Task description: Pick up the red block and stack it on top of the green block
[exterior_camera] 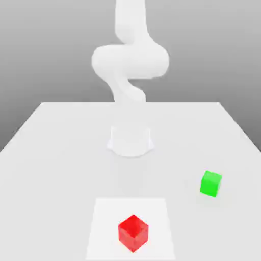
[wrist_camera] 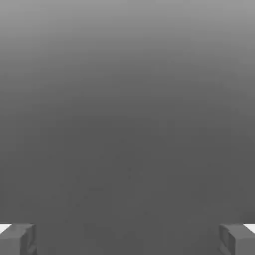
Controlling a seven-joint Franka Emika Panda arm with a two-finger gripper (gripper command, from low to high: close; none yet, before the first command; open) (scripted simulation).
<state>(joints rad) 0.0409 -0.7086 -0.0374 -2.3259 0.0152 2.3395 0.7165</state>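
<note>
The red block [exterior_camera: 133, 232] sits near the front edge of the white table [exterior_camera: 61, 153], on a lighter square patch [exterior_camera: 104, 224]. Farther back, toward the exterior view's right, the green block [exterior_camera: 210, 183] rests on the table, well apart from the red one. In the hand view my gripper [wrist_camera: 127, 240] is open; its two grey fingertips [wrist_camera: 20, 239] stand wide apart with nothing between them, against a plain grey background. The white arm [exterior_camera: 130, 61] rises from its base [exterior_camera: 130, 140] at the table's middle.
The arm's round base stands behind the two blocks. The table's edges run along the exterior view's left and right sides, with grey background beyond the far edge.
</note>
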